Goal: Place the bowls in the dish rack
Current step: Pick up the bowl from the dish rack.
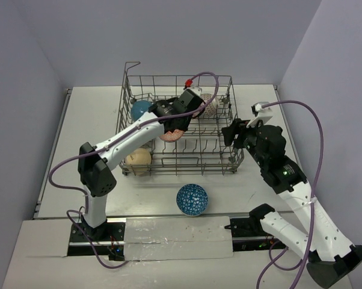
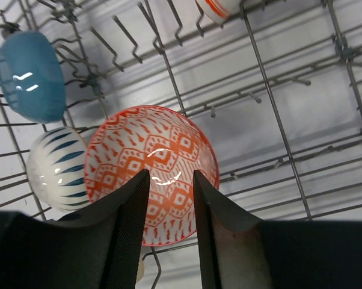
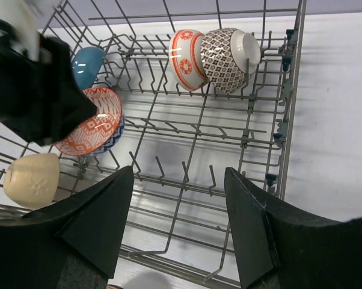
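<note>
Pale walls close round three sides of a white table [image 1: 259,192]; towards its far side stands the dish rack [image 1: 169,77], a grey wire basket with rows of upright tines and a raised handle at its far left corner; we count six bowls inside it and one outside

Near the middle of the rack an orange patterned bowl [image 2: 151,147] stands tilted on its edge, its inside turned towards the left wrist camera; a blue-striped white bowl [image 2: 52,171] sits just behind it on one side and seems to touch it; a plain blue bowl [image 2: 30,75] lies on its side among the tines a little farther off; a cream bowl [image 3: 32,179] rests in the near left corner; along the far row an orange-and-white bowl [image 3: 186,60] and a dark-patterned bowl [image 3: 226,60] stand on edge, pressed together; the blue patterned bowl [image 1: 192,199] sits upright on the table in front of the rack, apart from it

We see the left tool [image 2: 171,176] reaching into the rack over the orange patterned bowl, its fingers parted with nothing pinched between them; whether the tips touch the bowl we cannot tell; the right tool [image 3: 180,170] hangs over the rack's right side, fingers spread wide and holding nothing
</note>
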